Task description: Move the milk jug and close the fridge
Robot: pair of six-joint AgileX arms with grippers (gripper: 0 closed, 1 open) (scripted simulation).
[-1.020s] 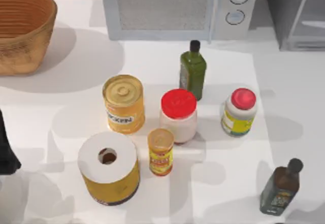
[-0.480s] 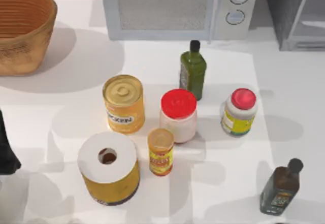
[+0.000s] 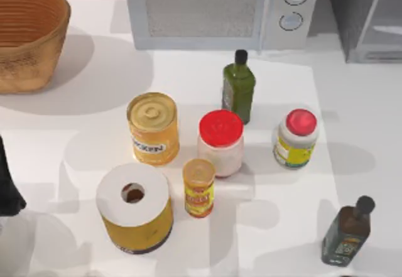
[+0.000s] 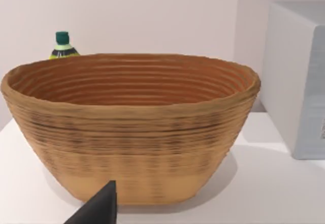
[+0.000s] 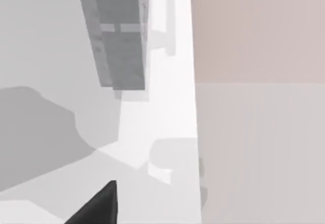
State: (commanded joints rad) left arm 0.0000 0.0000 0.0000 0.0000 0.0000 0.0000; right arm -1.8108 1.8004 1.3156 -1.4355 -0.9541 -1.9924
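nothing moved; fridge (image 3: 367, 16) stands open at table's (image 3: 352, 101) far right.

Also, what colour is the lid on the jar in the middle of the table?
Red lid, clearest in the top view.

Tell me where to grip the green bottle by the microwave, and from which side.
Grip the green bottle across its wide body, below the neck, from the top view's right, where there is most room. It stands upright; the red-lidded jar crowds its near side, the microwave its far side.
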